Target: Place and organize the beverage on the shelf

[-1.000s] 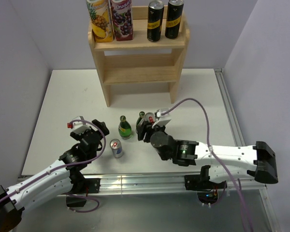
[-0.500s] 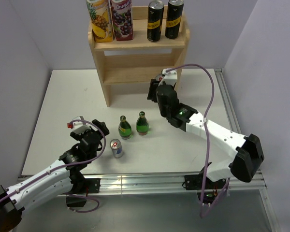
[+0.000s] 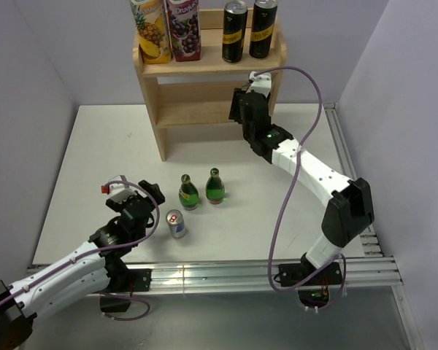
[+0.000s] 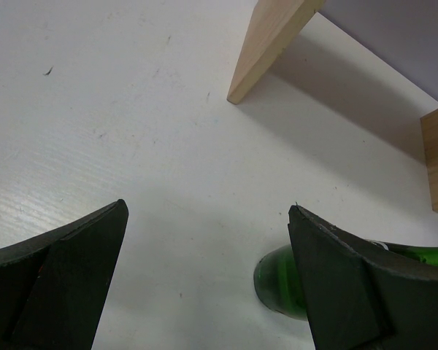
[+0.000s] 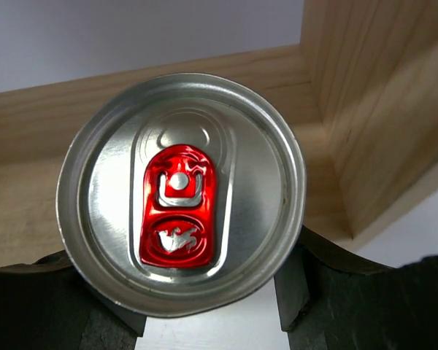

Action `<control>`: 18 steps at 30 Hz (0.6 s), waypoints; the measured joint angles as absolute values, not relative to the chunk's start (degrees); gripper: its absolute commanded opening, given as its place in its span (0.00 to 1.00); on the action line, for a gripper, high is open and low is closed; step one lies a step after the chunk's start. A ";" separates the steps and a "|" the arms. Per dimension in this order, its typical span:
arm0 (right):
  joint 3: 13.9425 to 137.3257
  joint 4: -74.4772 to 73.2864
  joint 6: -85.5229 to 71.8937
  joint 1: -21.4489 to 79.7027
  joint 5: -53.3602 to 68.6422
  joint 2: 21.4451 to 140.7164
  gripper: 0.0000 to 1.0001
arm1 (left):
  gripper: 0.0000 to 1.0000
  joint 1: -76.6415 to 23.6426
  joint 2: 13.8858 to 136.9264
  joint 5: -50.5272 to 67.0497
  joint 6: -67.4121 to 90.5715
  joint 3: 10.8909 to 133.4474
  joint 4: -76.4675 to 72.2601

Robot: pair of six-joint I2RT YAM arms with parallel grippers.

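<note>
Up at the light unpainted wooden shelf (image 3: 204,111) at the far side of the white bench (image 3: 95,160), I have the right arm (image 3: 299,157) stretched out to the tier below the top one, near its right end. The right jaws are clamped narrow on a silver drinks can with a red pull tab (image 5: 181,193). My right wrist camera shows that can from above, sitting close to the corner where the back rail meets the side panel. I cannot tell whether its base touches the board.

On the top tier stand a yellow pineapple juice carton (image 3: 150,33), a purple grape juice carton (image 3: 184,29) and two tall black cans with yellow lettering (image 3: 234,30) (image 3: 262,28), all upright in a row.

Near the middle of the bench, two small green glass bottles (image 3: 188,193) (image 3: 215,187) stand side by side, with a second silver can with a red tab (image 3: 176,224) just in front of them.

The left arm (image 3: 124,219) lies low beside that can, its jaws spread wide and holding nothing. Its wrist view shows one green bottle (image 4: 281,284) partly behind the right finger (image 4: 350,292).
</note>
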State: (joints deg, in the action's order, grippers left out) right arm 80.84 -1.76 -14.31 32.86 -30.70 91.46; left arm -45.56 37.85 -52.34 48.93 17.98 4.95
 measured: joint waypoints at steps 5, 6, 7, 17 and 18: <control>83.48 -1.76 -13.39 31.38 -30.30 96.07 0.00 | 0.99 -45.56 37.71 -52.34 48.93 17.98 4.97; 83.68 -1.63 -13.19 31.16 -30.35 96.95 0.00 | 0.99 -45.56 37.71 -52.34 48.93 17.98 4.95; 84.07 -0.86 -12.80 31.03 -30.46 97.71 0.00 | 0.99 -45.56 37.71 -52.34 48.93 17.98 4.93; 84.31 1.06 -11.16 30.96 -33.95 98.98 0.00 | 0.99 -45.56 37.74 -52.36 48.93 17.98 4.95; 84.31 1.48 -10.94 30.98 -34.54 99.20 0.00 | 0.99 -45.56 37.74 -52.36 48.93 17.98 4.95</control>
State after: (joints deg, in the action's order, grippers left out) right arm 84.31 1.48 -10.94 30.98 -34.54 99.20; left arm -45.56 37.74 -52.36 48.93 17.98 4.95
